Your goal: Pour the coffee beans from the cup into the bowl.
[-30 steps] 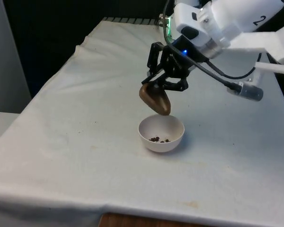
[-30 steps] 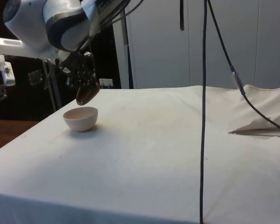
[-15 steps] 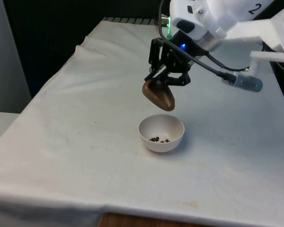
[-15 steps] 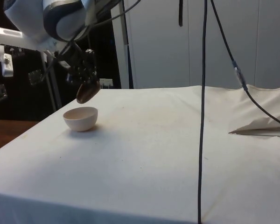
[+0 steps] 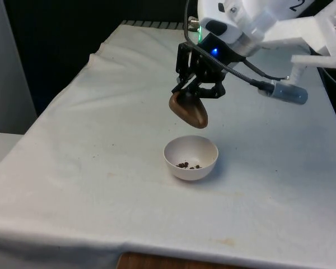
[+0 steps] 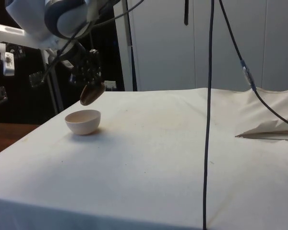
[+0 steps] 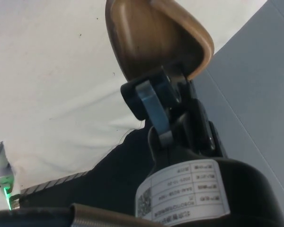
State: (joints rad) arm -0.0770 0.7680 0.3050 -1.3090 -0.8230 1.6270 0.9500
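Note:
My black gripper [image 5: 193, 95] is shut on the rim of a brown wooden cup [image 5: 189, 111], which hangs tipped over in the air. The cup is above and slightly behind a white bowl [image 5: 208, 151] that stands on the cloth with a few coffee beans [image 5: 188, 165] at its bottom. In the side view the cup [image 6: 91, 93] hovers over the bowl [image 6: 83, 121], clear of its rim. The wrist view looks into the cup [image 7: 151, 38], whose inside looks empty, with one finger [image 7: 151, 106] clamped over its edge.
A white cloth [image 5: 101, 168] covers the table, with a few tiny dark specks on it to the front view's left of the bowl. A black cable [image 6: 209, 115] hangs down in the side view. A cloth fold [image 6: 269, 127] lies at that view's right.
The gripper has lifted the tipped cup only slightly up and back from the bowl. The beans in the bowl lie unchanged.

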